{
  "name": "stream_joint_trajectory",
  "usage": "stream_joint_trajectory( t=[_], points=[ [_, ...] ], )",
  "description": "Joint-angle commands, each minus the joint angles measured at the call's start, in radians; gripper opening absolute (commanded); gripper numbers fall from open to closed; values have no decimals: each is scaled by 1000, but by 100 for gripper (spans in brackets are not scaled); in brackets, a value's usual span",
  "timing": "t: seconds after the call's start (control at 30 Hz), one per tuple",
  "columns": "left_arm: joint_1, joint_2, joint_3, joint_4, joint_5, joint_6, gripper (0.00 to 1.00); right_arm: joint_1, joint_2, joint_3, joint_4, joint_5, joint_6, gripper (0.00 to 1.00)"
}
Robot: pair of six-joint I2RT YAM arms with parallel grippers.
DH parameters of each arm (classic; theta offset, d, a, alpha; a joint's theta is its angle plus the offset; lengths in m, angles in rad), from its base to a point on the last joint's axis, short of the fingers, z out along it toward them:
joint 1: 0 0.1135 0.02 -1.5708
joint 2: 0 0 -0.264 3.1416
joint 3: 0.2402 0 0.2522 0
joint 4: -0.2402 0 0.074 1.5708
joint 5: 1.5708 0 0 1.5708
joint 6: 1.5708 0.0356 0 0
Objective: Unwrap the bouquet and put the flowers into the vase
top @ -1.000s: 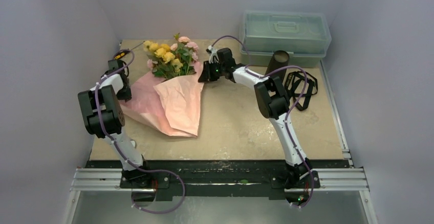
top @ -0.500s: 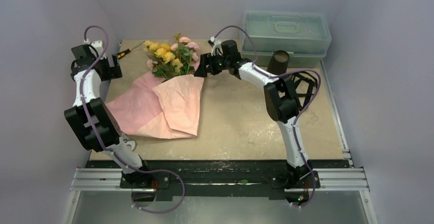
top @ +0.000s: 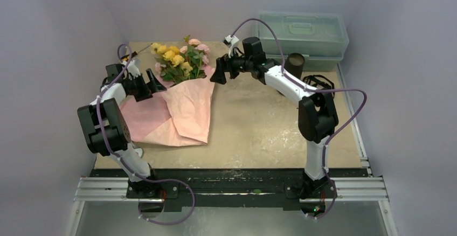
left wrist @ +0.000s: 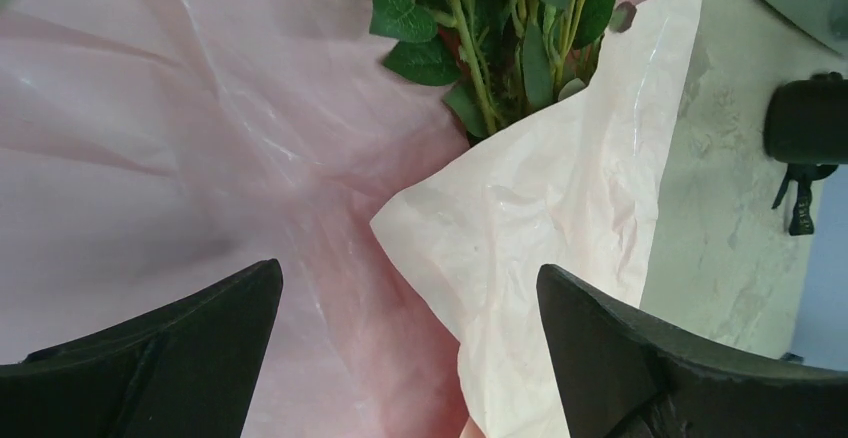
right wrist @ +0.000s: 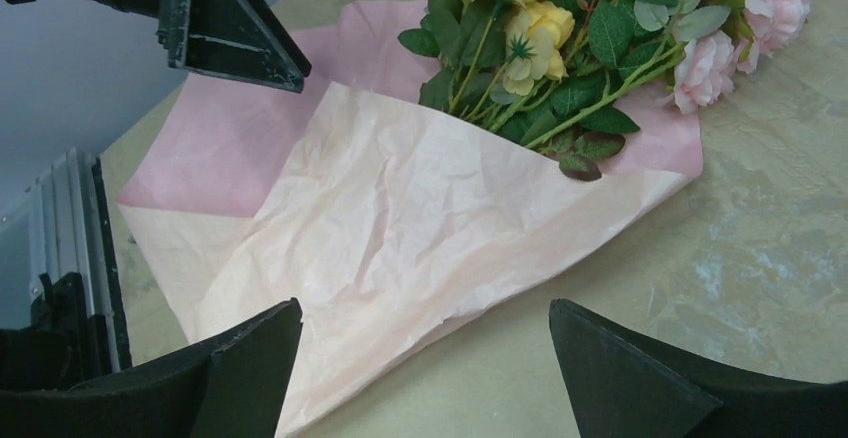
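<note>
The bouquet (top: 180,85) lies at the back left of the table, its pale pink paper (right wrist: 400,218) spread open on the left and one flap still folded over the stems. The flowers (right wrist: 560,28), yellow and peach-pink with green leaves, stick out of the top. My left gripper (top: 151,84) is open just left of the leaves, above the flat pink sheet (left wrist: 150,138), holding nothing. My right gripper (top: 217,74) is open to the right of the blooms, over the paper's edge and bare table. The dark vase (top: 295,63) stands upright at the back right, behind the right arm.
A translucent grey-green lidded box (top: 300,31) sits against the back wall behind the vase. A loose black ribbon (top: 323,80) lies on the table near the vase, partly under the right arm. Walls close in left, back and right.
Both grippers have opened. The left arm swung out to the far left, drawing the pink sheet flat, then came back beside the leaves. The right gripper lifted well off the paper's right edge.
</note>
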Motion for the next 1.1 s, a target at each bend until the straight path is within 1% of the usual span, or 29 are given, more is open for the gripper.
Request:
stream_joint_trajectory(
  t=[0.0, 0.1, 0.13, 0.23, 0.3, 0.4, 0.47, 0.53, 0.6, 0.73, 0.8, 1.0, 1.07],
  points=[
    [-22, 45, -59, 145, 55, -108, 100, -4, -78, -38, -69, 4, -112, 98],
    [-26, 87, -90, 206, 92, -147, 99, -7, -107, -70, -77, 19, -113, 98],
    [-28, 96, -99, 228, 105, -162, 96, -9, -115, -78, -80, 24, -128, 98],
    [-42, 112, -116, 271, 130, -196, 83, -15, -128, -87, -95, 34, -148, 98],
    [-52, 116, -121, 284, 143, -210, 69, -23, -133, -86, -105, 34, -153, 98],
    [-71, 115, -119, 295, 172, -235, 39, -40, -137, -74, -119, 37, -156, 98],
    [-83, 97, -114, 293, 189, -244, 23, -53, -138, -62, -131, 37, -158, 98],
    [-97, 66, -109, 288, 199, -254, 12, -64, -145, -52, -144, 37, -162, 98],
    [-117, 35, -95, 276, 215, -261, 4, -75, -156, -49, -152, 35, -169, 98],
    [-171, -26, -57, 270, 242, -281, 3, -93, -180, -40, -182, 30, -189, 98],
    [-212, -44, -27, 273, 247, -285, 0, -102, -190, -43, -192, 29, -188, 98],
    [-352, -22, 40, 336, 255, -345, 0, -132, -228, -58, -206, 17, -167, 98],
    [-419, 0, 53, 392, 253, -361, 0, -141, -246, -58, -215, 19, -166, 98]
  ],
)
